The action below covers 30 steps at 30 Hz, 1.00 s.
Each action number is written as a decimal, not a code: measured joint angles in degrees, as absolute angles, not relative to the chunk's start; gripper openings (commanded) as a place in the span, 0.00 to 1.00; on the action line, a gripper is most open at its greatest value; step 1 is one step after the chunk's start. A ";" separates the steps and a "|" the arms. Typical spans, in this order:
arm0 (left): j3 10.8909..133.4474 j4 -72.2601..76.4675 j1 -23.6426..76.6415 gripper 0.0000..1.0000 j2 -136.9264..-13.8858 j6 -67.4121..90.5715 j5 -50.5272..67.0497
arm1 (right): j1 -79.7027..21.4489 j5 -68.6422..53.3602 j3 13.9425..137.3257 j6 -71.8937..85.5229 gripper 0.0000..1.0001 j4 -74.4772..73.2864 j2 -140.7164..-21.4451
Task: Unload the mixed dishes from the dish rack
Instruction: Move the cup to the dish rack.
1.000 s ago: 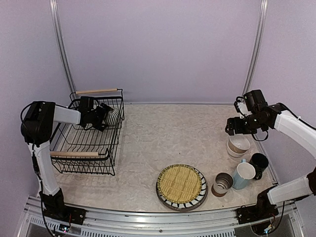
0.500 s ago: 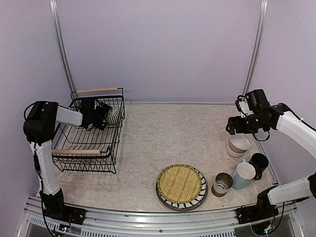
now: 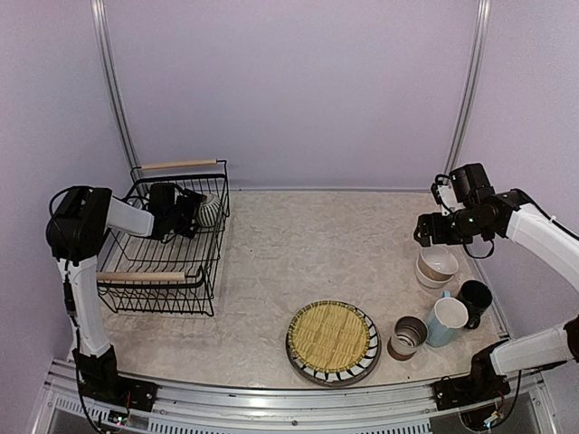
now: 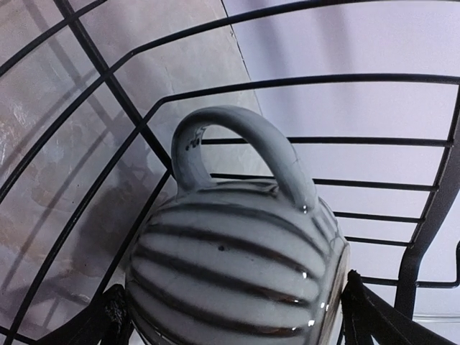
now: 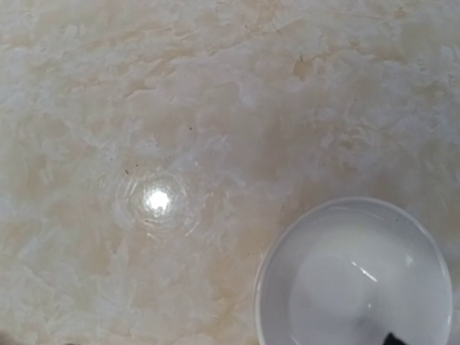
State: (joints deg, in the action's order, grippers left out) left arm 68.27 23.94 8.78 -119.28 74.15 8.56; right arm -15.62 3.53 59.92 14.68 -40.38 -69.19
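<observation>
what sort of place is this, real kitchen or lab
Probably a robot test cell, not a real kitchen: plain lilac walls box in a marble-look table, the left arm and right arm mount on a rail at its near edge, with a wire dish rack on it.

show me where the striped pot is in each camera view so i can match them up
Top external: the striped pot sits in the far right corner of the wire rack, on the left of the picture.
Left wrist: it fills the lower middle, seen close up, with its handle toward the top.
Right wrist: not in it; only the tabletop and a white bowl show.
Shared landmark: the rack's black wires, which surround the pot in both views.
</observation>
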 measured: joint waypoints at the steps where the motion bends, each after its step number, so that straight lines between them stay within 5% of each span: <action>1: 67.90 24.49 8.71 0.93 -119.28 74.50 8.69 | -15.62 3.55 59.92 14.68 0.89 -40.38 -69.19; 22: 53.17 4.21 11.38 0.94 -97.30 61.58 5.15 | -15.62 3.42 58.48 15.11 0.89 -39.24 -68.51; 30: 55.77 -4.89 4.14 0.88 -91.85 51.92 15.66 | -15.62 3.42 58.17 15.07 0.89 -39.07 -68.69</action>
State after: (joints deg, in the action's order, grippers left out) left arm 55.77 -4.89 4.14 -91.85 51.92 15.66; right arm -15.62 3.42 58.17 15.07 -39.07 -68.69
